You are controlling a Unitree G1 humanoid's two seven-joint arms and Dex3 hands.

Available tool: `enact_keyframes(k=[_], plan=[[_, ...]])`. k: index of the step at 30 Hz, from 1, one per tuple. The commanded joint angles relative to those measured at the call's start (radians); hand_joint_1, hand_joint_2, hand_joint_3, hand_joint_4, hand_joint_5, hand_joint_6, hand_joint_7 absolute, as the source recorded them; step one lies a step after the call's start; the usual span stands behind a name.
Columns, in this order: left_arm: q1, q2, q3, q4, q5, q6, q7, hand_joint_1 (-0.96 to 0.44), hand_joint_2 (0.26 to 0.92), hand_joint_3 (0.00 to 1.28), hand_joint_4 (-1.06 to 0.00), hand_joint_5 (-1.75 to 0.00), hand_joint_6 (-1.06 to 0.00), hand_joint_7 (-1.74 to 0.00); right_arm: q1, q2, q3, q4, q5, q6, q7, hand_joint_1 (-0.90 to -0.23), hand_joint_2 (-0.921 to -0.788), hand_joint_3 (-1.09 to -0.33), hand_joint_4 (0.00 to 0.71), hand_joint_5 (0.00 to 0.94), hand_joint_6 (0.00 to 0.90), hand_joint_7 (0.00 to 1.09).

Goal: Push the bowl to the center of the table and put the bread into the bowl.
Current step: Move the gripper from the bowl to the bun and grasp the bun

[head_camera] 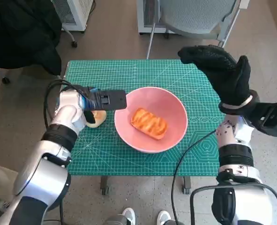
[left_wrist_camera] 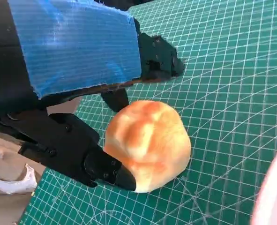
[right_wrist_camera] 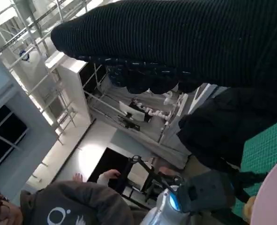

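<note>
As the head view looked down on the green cutting mat (head_camera: 129, 154), the pink bowl (head_camera: 175, 110) stood near the middle of the table, and one long glazed bread (head_camera: 149, 123) already lay inside it. A second, round bread roll (head_camera: 97, 117) rested on the mat just beside the bowl's rim, under the left hand (head_camera: 101, 100). The right hand (head_camera: 222, 75) was raised above the far right part of the table, its fingers apart and holding nothing. From the left wrist view, the left hand (left_wrist_camera: 77, 65) had its black fingers (left_wrist_camera: 105, 168) around the roll (left_wrist_camera: 147, 143); one fingertip touched its side, and another finger stood close behind it, so I judged it a light pinch that was not yet firm. The right wrist view showed mostly the right hand's glove (right_wrist_camera: 185, 42), a seated person (right_wrist_camera: 68, 206), and only an edge of the bowl (right_wrist_camera: 274, 197). The pushing step seemed done, and the step in hand was grasping the roll. Next the hand would need to close more firmly, lift the roll over the rim and release it beside the first bread.
</note>
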Motion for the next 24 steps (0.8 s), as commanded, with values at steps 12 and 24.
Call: enact_keyframes(k=[12, 24], plan=[[-0.018, -0.016, -0.015, -0.002, -0.005, 0.088, 0.040, 0.40, 0.564, 0.98, -0.43, -1.73, -0.40, -0.04, 0.022, -0.002, 0.002, 0.011, -0.003, 0.011, 0.012, -0.719, -0.921, -0.794, 0.194, 0.000, 0.257, 0.00], [0.001, 0.020, -0.009, -0.093, -0.012, 0.101, 0.017, 0.40, 0.567, 0.97, -0.43, -1.73, -0.55, -0.10, 0.017, -0.002, 0.001, 0.023, -0.002, 0.012, 0.019, -0.715, -0.921, -0.802, 0.195, 0.000, 0.257, 0.00]])
